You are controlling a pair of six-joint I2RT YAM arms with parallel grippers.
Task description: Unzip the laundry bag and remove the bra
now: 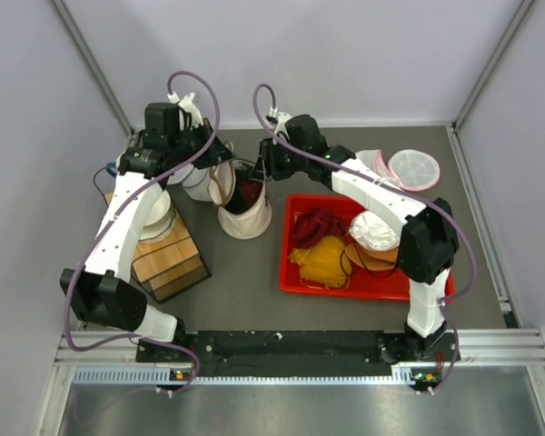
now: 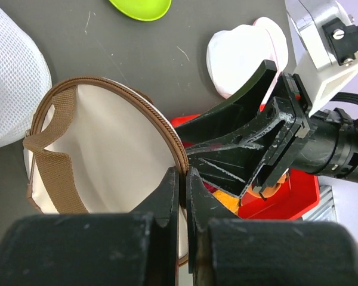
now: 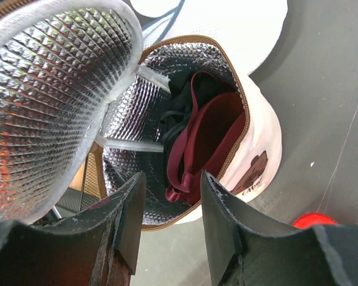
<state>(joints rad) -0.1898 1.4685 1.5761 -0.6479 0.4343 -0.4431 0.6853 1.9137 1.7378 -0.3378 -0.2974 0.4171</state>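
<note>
Left wrist: left gripper clamps the bag lid back so the spread right gripper can reach the bra at 12 o'clock.

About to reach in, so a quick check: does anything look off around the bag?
Nothing spilled or damaged. The laundry bag stands upright and unzipped, its lid pinched back by the left hand. One oddity: a dark red garment lies in the opening, pressed against the black bra, under the open right hand.
</note>
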